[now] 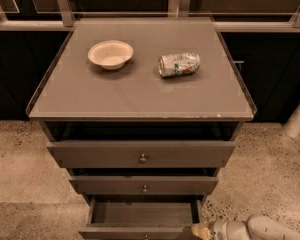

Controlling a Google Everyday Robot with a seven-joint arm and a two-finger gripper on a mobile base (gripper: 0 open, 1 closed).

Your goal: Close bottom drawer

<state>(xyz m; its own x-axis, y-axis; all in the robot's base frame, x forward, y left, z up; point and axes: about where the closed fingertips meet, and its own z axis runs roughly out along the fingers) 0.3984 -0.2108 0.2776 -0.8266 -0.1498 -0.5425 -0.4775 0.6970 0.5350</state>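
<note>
The bottom drawer [140, 230] is the lowest of three grey-brown drawers and stands pulled out, its empty inside showing at the frame's bottom edge. Its knob is at the very bottom edge of the view. My gripper [200, 231] comes in from the lower right on a white arm and sits at the right end of the bottom drawer's front. The middle drawer [144, 185] and the top drawer [142, 155] above it each have a small round knob.
On the cabinet top [140, 99] lie a cream bowl [110, 54] and a crushed can [178, 64] on its side. Dark cabinets stand behind. A white post [297, 116] rises at the right. Speckled floor lies on both sides.
</note>
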